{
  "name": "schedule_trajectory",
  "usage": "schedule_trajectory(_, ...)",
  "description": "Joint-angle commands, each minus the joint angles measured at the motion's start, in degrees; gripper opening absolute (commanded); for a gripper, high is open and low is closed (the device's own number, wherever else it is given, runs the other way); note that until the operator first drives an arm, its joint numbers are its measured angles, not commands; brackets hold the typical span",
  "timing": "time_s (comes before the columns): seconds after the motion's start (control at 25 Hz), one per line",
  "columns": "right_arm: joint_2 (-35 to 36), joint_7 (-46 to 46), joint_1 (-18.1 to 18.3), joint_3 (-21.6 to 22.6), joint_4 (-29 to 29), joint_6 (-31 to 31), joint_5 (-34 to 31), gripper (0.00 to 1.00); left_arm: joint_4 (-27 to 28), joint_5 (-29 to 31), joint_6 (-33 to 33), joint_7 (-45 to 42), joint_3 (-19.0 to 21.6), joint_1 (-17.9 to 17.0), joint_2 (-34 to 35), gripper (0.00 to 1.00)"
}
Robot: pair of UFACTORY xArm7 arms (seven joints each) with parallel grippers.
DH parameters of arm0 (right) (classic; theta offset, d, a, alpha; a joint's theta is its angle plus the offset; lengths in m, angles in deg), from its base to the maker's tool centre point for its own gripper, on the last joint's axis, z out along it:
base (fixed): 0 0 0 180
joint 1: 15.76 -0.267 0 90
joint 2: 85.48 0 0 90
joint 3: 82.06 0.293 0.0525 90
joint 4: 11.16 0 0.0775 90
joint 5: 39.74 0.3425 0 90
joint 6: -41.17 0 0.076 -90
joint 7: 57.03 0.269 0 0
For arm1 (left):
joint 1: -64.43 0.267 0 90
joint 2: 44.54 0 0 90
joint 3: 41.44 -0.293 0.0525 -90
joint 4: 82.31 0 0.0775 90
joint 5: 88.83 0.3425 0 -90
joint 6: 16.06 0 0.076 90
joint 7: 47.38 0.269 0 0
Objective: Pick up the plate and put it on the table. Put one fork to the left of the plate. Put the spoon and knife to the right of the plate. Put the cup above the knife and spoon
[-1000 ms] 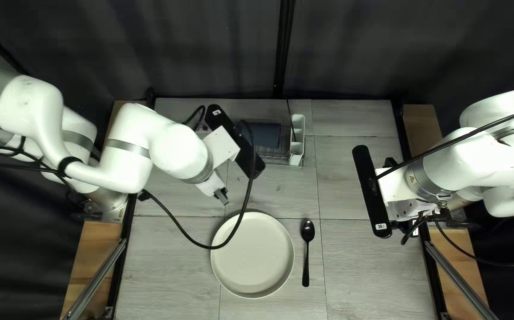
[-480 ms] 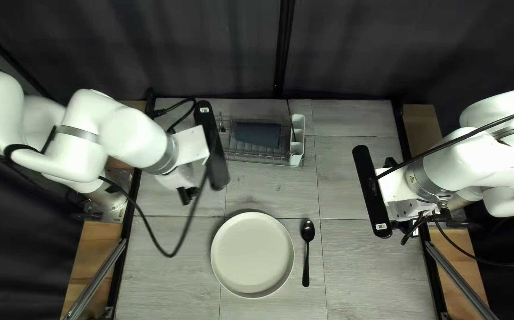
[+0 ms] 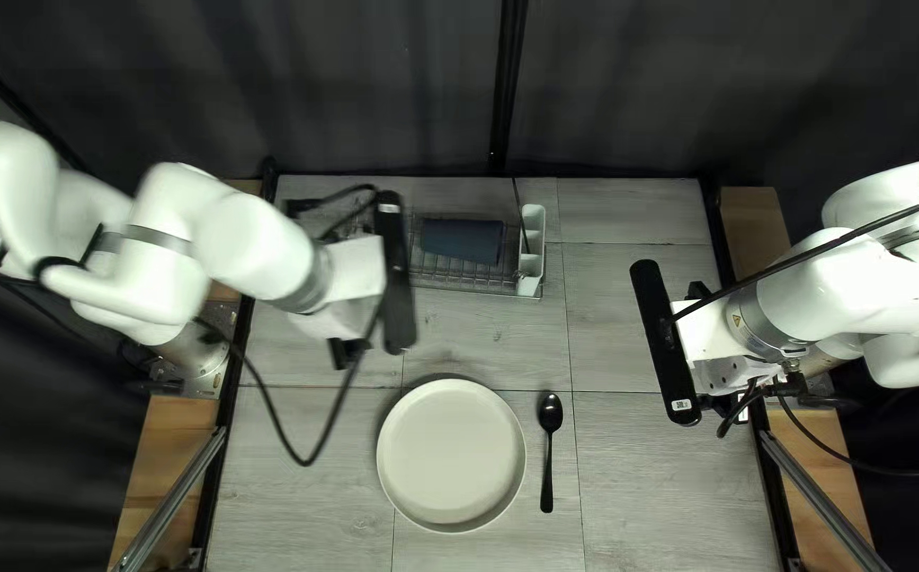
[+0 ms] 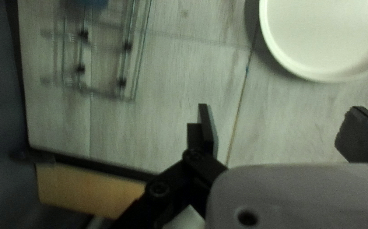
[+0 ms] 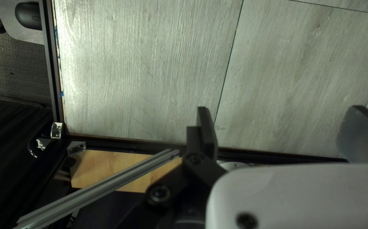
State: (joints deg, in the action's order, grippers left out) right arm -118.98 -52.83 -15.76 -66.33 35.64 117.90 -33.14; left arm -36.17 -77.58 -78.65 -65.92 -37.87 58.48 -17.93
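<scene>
Just beside the plate (image 3: 451,456), a spoon (image 3: 550,414).

Wire rack (image 3: 467,285), pale compartment holder (image 3: 527,286) at one end; dark curtain (image 3: 300,95) beyond

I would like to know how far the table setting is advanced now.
The plate is down on the table and the spoon lies to its right: these look done. Nothing is in hand: the left end effector and the right end effector are both open and empty. Fork, knife and cup remain: no fork or knife lies beside the plate, and the cup is on the wire rack.
</scene>
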Motion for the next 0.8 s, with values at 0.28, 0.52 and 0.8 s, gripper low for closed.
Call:
schedule_trajectory(0.28, 0.0, 0.0, 0.0, 0.0, 0.0, 0.0, 0.0, 1.00, 7.3, 7.9, 18.5, 13.7, -4.7, 2.9, -19.5, 1.00)
schedule_trajectory(0.52, 0.0, 0.0, 0.0, 0.0, 0.0, 0.0, 0.0, 1.00, 10.1, 10.6, 24.8, 18.3, -6.6, 4.7, -26.8, 1.00)
schedule_trajectory(0.8, 0.0, 0.0, 0.0, 0.0, 0.0, 0.0, 0.0, 1.00, 11.3, 17.1, 29.2, 12.5, -8.3, 4.8, -33.3, 1.00)
